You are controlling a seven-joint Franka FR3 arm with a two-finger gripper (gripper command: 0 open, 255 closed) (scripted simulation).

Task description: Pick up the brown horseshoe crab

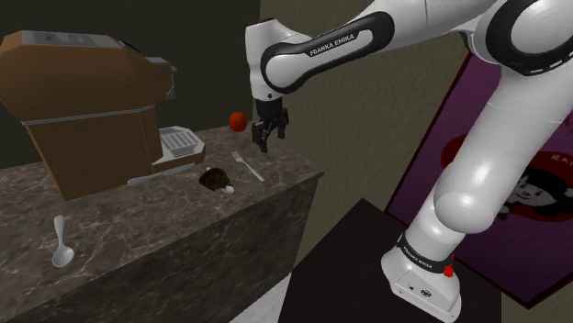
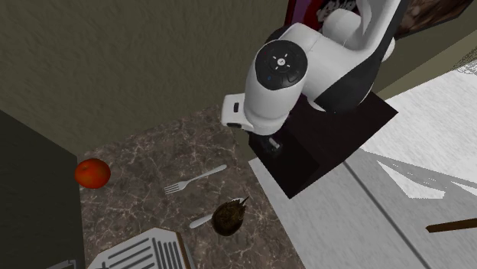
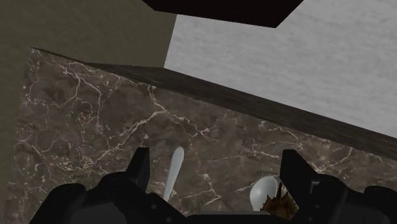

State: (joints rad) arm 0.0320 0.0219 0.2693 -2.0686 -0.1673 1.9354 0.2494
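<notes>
The brown horseshoe crab lies on the dark marble counter, in front of the coffee machine's base. In the second exterior view the crab sits below a white fork. My gripper hangs above the counter's end, over the fork's handle and up and right of the crab. In the wrist view my gripper is open, its black fingers wide apart with nothing between them. The crab peeks in beside one finger, next to a white spoon bowl.
A brown coffee machine with a grey drip tray stands at the back. A red fruit rests near the wall. A second spoon lies at the shoulder view's left. The counter drops off below the gripper.
</notes>
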